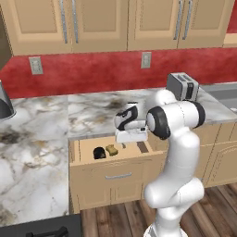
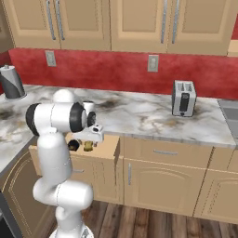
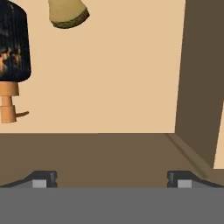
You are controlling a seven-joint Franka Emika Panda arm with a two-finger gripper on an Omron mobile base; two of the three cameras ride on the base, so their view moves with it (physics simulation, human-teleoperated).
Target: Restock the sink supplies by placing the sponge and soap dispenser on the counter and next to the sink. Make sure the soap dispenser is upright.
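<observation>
Finger tips (image 3: 44, 179) sit far apart at the bottom of the hand view, jaws wide open with nothing between them, over the tan floor of an open drawer (image 1: 88, 149). Gripper (image 1: 131, 134) hangs just above that drawer, which is pulled out from the tan wooden cabinets under the counter (image 1: 41, 139), a grey-white marble slab with dark and tan veining. Behind it: red backsplash with two wall outlets, tan upper cabinets with metal bar handles, wood-plank floor below. Soap dispenser (image 3: 12, 48) lies on its side in the drawer: short squat black bottle, orange-brown pump top, nozzle pointing sideways. Sponge (image 3: 66, 13) sits just beside it, a small yellowish-tan block with rounded edges; whether they touch, I cannot tell. From the left base view both sit at the drawer's left end, dispenser left of sponge. Silver toaster (image 2: 183, 97) stands on the counter further right, near the grey recessed sink (image 2: 231, 114), whose edge shows at the frame border. Grey kettle (image 2: 11, 82) stands at the far left corner.
</observation>
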